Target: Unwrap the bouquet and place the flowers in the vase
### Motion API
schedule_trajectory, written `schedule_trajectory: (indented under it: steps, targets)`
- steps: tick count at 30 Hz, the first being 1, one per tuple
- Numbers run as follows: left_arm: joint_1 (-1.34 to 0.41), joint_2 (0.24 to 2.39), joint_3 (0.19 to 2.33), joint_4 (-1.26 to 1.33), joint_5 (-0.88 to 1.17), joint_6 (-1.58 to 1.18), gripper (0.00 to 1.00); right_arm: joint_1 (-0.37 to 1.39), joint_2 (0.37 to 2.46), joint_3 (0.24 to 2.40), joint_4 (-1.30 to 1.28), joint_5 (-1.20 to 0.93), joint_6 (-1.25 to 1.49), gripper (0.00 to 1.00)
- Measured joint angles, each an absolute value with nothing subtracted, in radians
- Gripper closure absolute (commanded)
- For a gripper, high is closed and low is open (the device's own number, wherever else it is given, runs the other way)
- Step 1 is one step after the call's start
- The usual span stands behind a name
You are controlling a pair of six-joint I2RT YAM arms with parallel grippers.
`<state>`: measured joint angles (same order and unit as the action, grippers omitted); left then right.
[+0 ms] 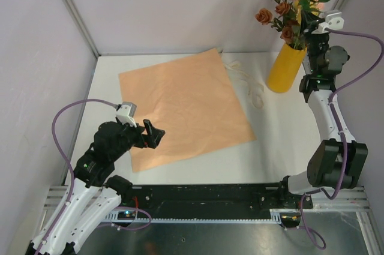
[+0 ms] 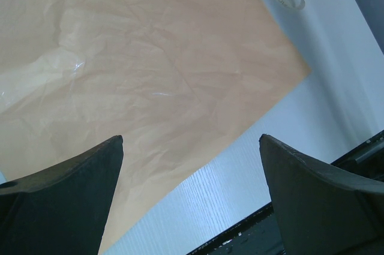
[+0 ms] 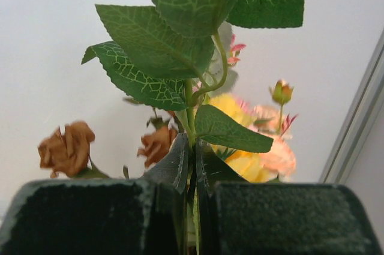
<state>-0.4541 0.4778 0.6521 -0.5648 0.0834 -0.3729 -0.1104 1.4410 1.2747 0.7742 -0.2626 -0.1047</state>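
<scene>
Flowers (image 1: 297, 4): pink, yellow and rust-brown blooms, stems down in the mouth of the vase (image 1: 285, 68). The mustard vase stood at 2 o'clock on the counter (image 1: 282, 141), near the back right corner.

Right end effector (image 3: 193, 174): pinched narrow on a green flower stem, leaves fanning out just above the pads, as the right wrist view showed. From above it sat among the foliage just over the vase mouth.

Ribbon (image 1: 251, 86): cream, lying loose on the counter at 9 o'clock of the vase, between the vase and the paper.

Wrapping paper (image 1: 186, 108): spread flat, peach side up, creased, over the middle of the counter and turned like a diamond.

Left end effector (image 2: 191, 146): spread wide and holding nothing, hanging over the paper's near left corner at 8 o'clock.

Counter: white, smooth. A black rail (image 1: 204, 198) ran along its 6 o'clock edge between the arm bases.

Room: plain pale lilac-grey walls (image 1: 150, 3) on three sides, with grey metal posts (image 1: 71, 9) at the back corners.
</scene>
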Motion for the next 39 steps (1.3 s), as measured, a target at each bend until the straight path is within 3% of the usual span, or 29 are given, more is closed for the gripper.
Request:
schedule_trajectory:
  steps: [25, 39]
  targets:
    - [-0.454, 0.477, 0.652, -0.565, 0.083, -0.373, 0.0, -0.094, 1.543, 1.154, 0.867, -0.142, -0.088, 1.0]
    - [-0.454, 0.477, 0.652, -0.565, 0.083, -0.373, 0.0, -0.122, 1.584, 1.127, 0.769, -0.113, -0.088, 1.0]
